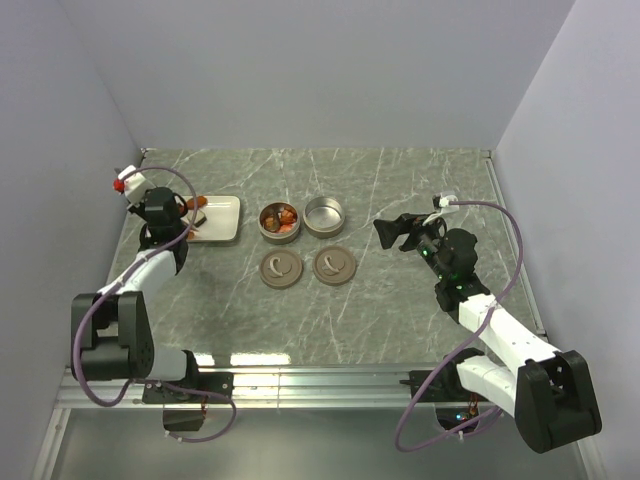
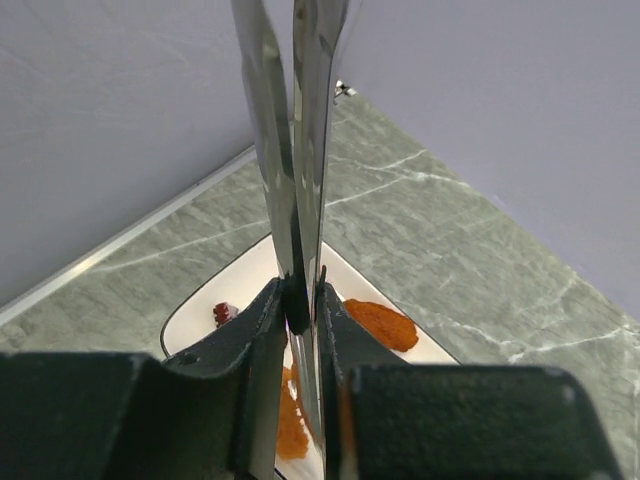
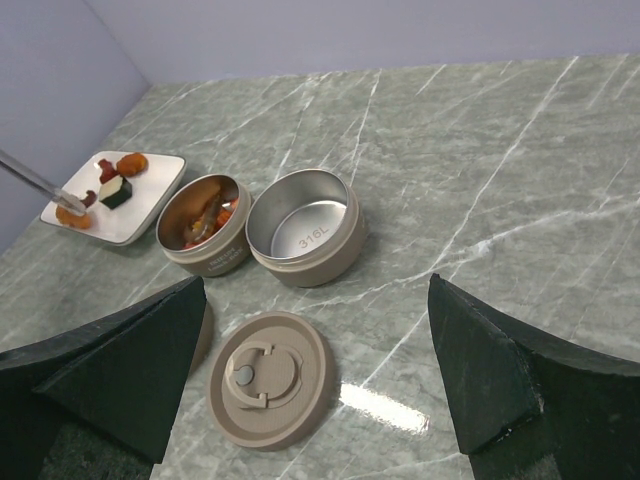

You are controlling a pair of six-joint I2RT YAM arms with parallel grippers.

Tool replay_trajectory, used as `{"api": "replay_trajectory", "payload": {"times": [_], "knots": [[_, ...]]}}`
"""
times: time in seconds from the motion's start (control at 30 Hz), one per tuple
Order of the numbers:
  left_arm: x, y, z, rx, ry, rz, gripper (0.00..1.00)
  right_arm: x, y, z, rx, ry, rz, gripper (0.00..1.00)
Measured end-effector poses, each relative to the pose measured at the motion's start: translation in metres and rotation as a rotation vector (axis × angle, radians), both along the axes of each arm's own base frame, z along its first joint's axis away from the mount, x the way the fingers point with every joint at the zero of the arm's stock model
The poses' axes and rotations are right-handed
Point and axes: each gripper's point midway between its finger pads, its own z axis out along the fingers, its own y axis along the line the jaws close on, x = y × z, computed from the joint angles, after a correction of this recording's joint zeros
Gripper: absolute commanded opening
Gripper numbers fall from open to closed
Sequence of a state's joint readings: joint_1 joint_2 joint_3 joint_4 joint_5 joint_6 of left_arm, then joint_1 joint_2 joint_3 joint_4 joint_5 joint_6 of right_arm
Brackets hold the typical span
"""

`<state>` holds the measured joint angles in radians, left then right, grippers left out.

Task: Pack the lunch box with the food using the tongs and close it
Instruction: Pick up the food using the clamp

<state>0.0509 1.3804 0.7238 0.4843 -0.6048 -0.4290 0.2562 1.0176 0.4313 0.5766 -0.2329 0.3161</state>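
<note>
The lunch box is two round tan tins: one (image 1: 279, 221) holds red-brown and orange food (image 3: 203, 222), the other (image 1: 324, 215) is bare inside. Their two lids (image 1: 281, 267) (image 1: 334, 265) lie flat in front of them. More food (image 2: 381, 325) lies on a white plate (image 1: 222, 224) to the left. My left gripper (image 2: 300, 300) is shut on the metal tongs (image 2: 298, 150), whose arms are squeezed close together. The tongs' tip (image 3: 62, 200) rests at an orange piece (image 3: 73, 217) on the plate. My right gripper (image 3: 318, 295) hangs open over the table right of the tins.
The plate (image 3: 143, 195) also carries a dark red piece (image 2: 225, 313), a white-and-dark piece (image 3: 116, 191) and another orange piece (image 3: 131, 163). Grey walls stand close behind and left of the plate. The right lid (image 3: 268, 380) lies to the left of my right gripper.
</note>
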Motion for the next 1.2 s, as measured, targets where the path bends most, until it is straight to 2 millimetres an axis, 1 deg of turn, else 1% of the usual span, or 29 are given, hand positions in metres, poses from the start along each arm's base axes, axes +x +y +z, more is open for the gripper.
{"api": "replay_trajectory", "payload": {"times": [0.13,0.23,0.33,0.37,0.47,0.5,0.67,0.77,0.83,1.03,1.2], "knots": [[-0.005,-0.006,0.016,0.017,-0.02,-0.021,0.18,0.0,0.0,0.0,0.0,0.0,-0.001,0.99],[-0.006,-0.008,0.022,0.025,-0.03,-0.029,0.19,0.0,0.0,0.0,0.0,0.0,-0.002,0.99],[-0.005,-0.012,0.022,0.041,-0.018,-0.041,0.29,0.0,0.0,0.0,0.0,0.0,-0.002,0.99],[-0.006,-0.015,0.022,0.045,-0.015,-0.042,0.35,0.0,-0.001,0.0,0.0,0.0,-0.002,0.99],[-0.007,-0.022,0.024,0.061,-0.01,-0.047,0.41,0.0,-0.001,0.0,0.0,0.0,-0.003,0.99],[-0.008,-0.023,0.025,0.065,-0.011,-0.045,0.42,0.0,-0.001,0.0,0.0,0.0,-0.003,0.99],[-0.021,-0.018,0.033,0.075,-0.028,-0.006,0.46,0.0,-0.001,0.0,0.0,0.0,-0.003,0.99],[-0.028,-0.01,0.037,0.097,-0.025,0.041,0.47,0.0,-0.001,0.0,0.0,0.001,-0.004,0.99],[-0.03,-0.006,0.035,0.106,-0.012,0.061,0.47,0.0,-0.001,0.0,0.0,0.0,-0.003,0.99],[-0.028,0.0,0.015,0.133,0.063,0.097,0.48,0.0,-0.001,0.0,0.0,0.0,-0.003,0.99],[-0.023,0.005,0.009,0.142,0.086,0.108,0.48,0.0,-0.001,0.0,0.0,0.0,-0.003,0.99]]}}
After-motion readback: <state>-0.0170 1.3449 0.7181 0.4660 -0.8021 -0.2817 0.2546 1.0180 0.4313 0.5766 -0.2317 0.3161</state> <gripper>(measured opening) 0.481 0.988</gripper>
